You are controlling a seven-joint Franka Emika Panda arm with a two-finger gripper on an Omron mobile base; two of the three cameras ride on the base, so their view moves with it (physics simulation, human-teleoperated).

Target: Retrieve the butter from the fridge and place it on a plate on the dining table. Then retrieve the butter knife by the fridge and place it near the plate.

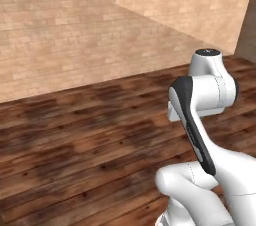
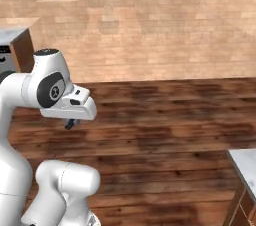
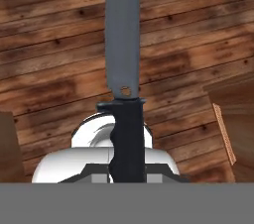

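Note:
The butter knife [image 3: 124, 69] runs up the middle of the hand view, its grey blade pointing away over the plank floor and its dark handle low in the picture. My gripper [image 3: 127, 171] is shut on that handle. In the right base view the gripper [image 2: 72, 122] hangs under the white hand, held in the air well above the floor, with a bit of dark knife showing below it. The butter, the fridge, the plate and the dining table are out of view.
Dark wooden floor [image 1: 75, 135] stretches ahead to tan brick walls [image 2: 150, 30]. A marble-topped counter corner [image 2: 245, 165] juts in at the lower right. A dark wood-sided cabinet [image 2: 15, 50] stands at the left edge.

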